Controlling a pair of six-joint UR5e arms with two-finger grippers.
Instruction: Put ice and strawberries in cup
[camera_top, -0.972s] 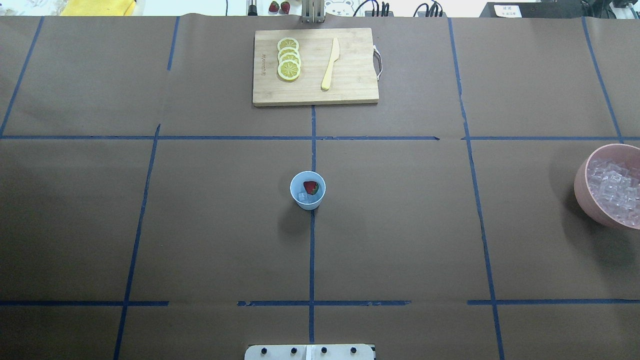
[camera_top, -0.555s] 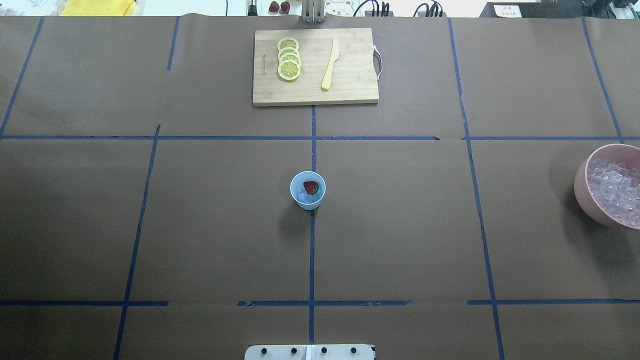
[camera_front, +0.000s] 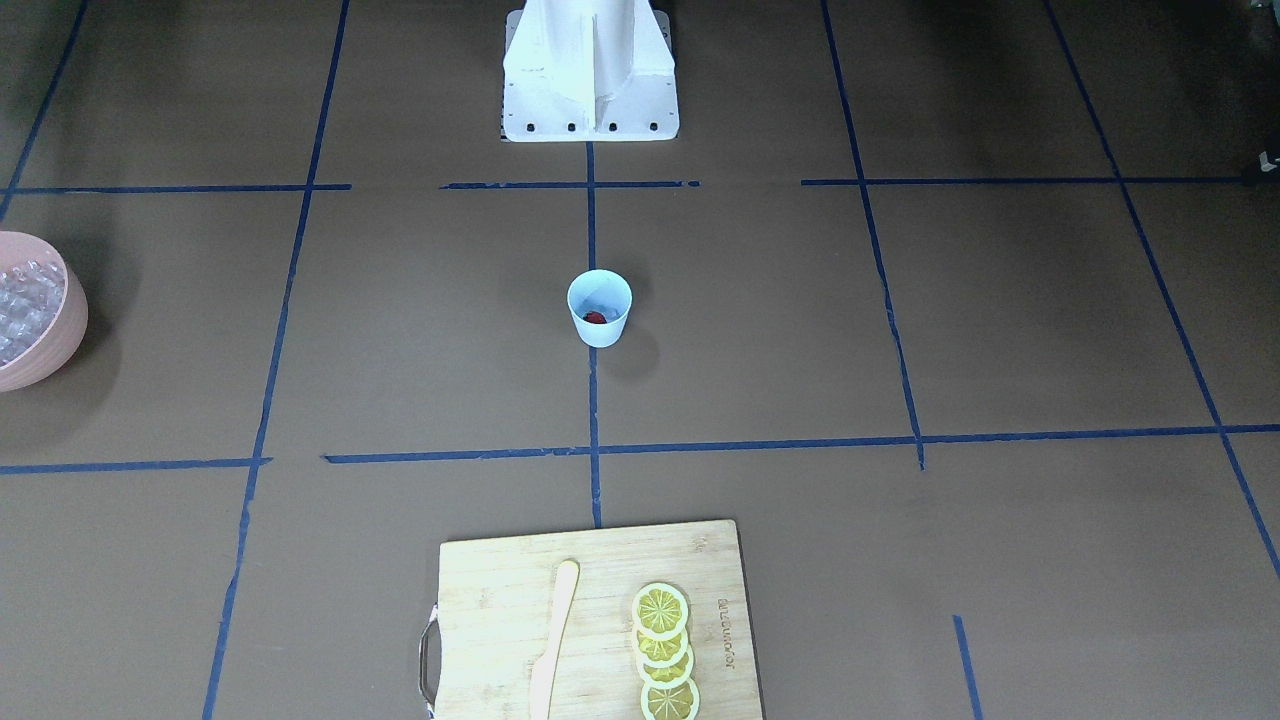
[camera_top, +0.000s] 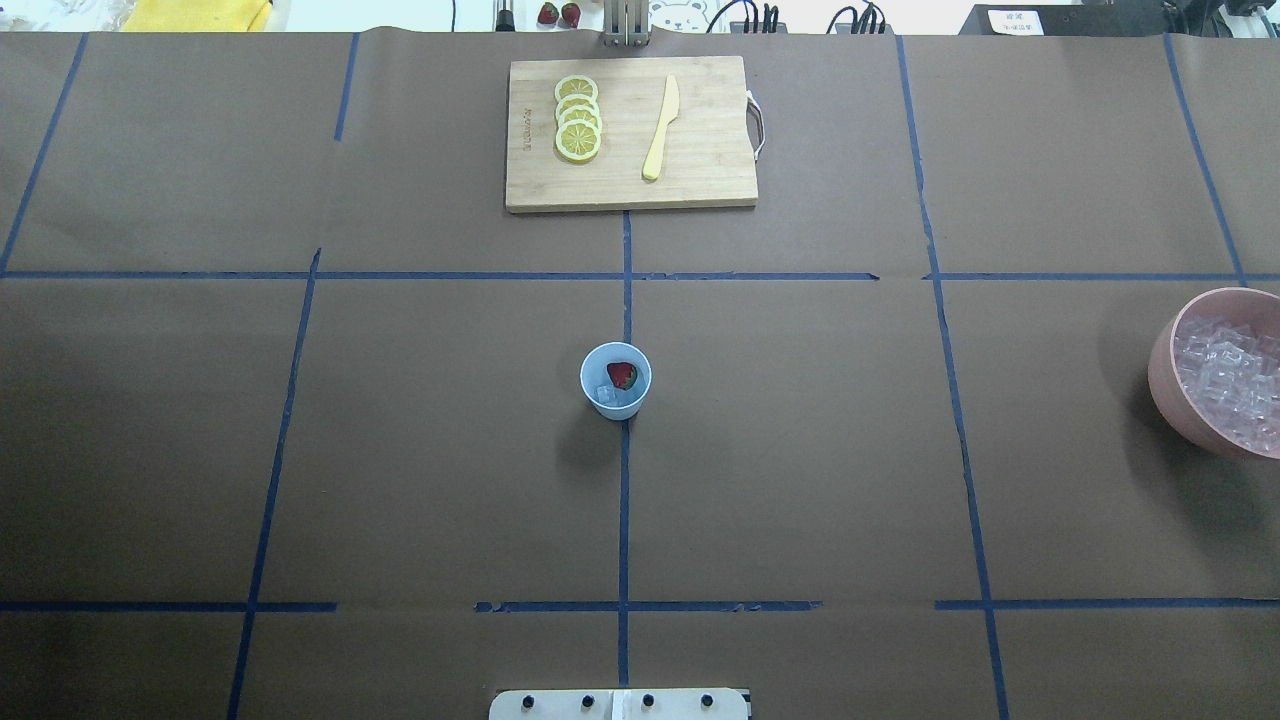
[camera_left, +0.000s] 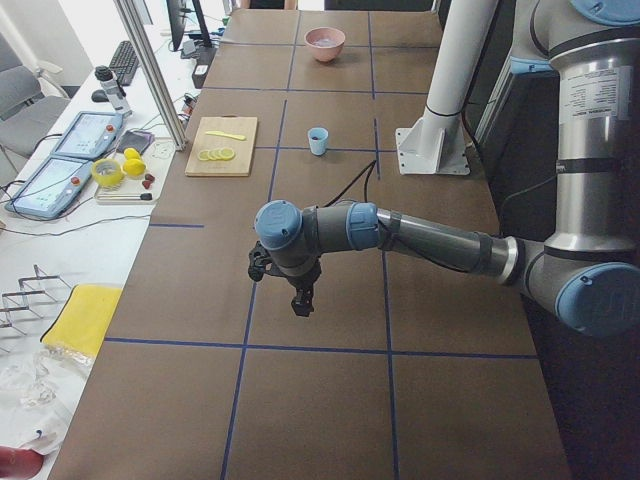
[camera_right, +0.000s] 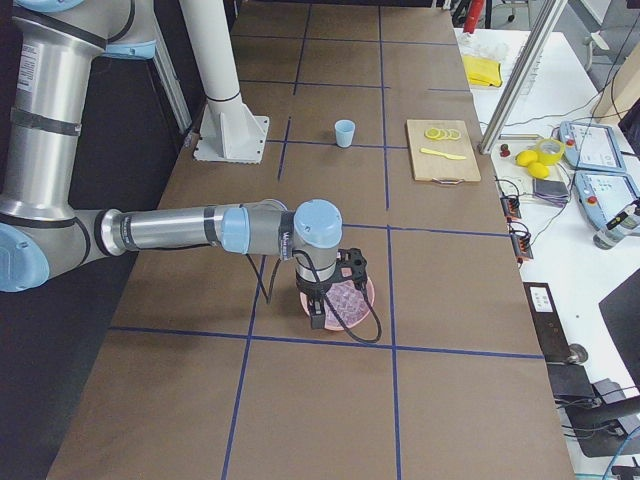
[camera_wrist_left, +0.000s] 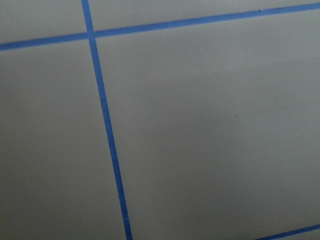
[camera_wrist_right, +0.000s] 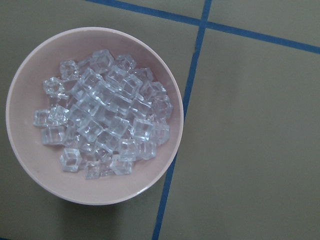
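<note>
While cup (camera_top: 622, 410) holds strawberry (camera_top: 622, 375) and ice (camera_top: 604, 394), pink bowl (camera_wrist_right: 30, 165) heaped with cubes (camera_wrist_right: 107, 115)

This is a robotics lab: a table (camera_top: 800, 480) covered in brown paper and gridded with blue tape (camera_top: 624, 500), a white robot pedestal (camera_front: 590, 80) bolted near its edge, and teach pendants (camera_left: 88, 133) and a keyboard (camera_left: 125, 62) on the side bench (camera_left: 40, 260).

Brown table surface (camera_wrist_left: 215, 130) with blue tape lines (camera_wrist_left: 106, 130), their cross at upper left.
</note>
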